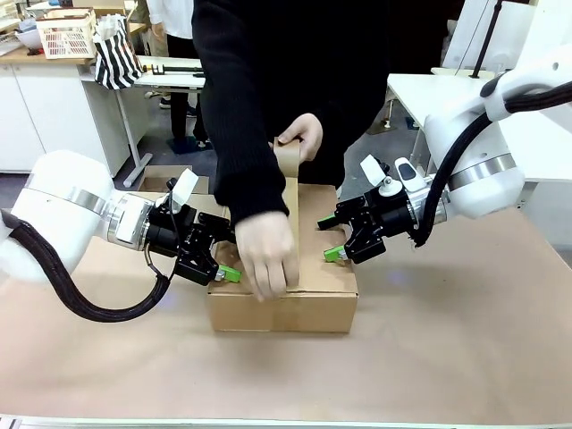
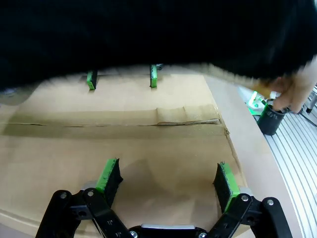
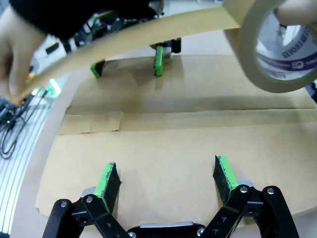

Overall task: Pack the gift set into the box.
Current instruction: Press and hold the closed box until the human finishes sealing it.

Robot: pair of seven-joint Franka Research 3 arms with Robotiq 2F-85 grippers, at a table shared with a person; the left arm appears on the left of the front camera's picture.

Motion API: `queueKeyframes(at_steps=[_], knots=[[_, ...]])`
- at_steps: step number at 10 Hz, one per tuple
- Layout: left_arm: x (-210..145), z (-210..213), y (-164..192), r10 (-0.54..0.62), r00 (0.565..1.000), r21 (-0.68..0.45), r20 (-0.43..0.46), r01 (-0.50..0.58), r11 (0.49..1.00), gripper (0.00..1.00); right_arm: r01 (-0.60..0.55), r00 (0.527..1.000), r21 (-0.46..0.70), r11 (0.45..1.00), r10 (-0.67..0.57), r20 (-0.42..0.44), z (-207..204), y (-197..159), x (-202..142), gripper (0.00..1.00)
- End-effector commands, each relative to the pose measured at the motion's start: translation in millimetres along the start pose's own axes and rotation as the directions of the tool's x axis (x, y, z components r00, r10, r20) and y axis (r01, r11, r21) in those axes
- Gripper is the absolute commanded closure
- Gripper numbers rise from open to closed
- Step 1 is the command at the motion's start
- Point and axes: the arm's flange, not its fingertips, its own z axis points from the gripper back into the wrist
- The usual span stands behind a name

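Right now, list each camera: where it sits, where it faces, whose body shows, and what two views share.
Front: fixed between the arms, facing across the table; the left gripper and right gripper flank the box, a person's hand lays tape on it.
Left wrist: on the left wrist, looking along its open fingers across the box top, black sleeve overhead.
Right wrist: right wrist, along its open fingers; tape roll above.
Shared: both wrist views show the seam.

Bright even indoor light, soft shadows, motion-blurred sleeve (image 2: pixel 148 34), wide-angle bending at wrist-view edges
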Motion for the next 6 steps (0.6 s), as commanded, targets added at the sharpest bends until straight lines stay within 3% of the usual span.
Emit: queueKeyframes(at_steps=[1,6], knots=[[-0.4,0.2,-1.1,-0.015,1.000,0.002,-0.006,0.015,1.000,0.00,0.001,1.000,-0.001,1.000,-0.001,-0.004,-1.1,0.8,-1.8,0.00],[-0.4,0.2,-1.1,-0.015,1.000,0.002,-0.006,0.015,1.000,0.00,0.001,1.000,-0.001,1.000,-0.001,-0.004,-1.1,0.8,-1.8,0.00]])
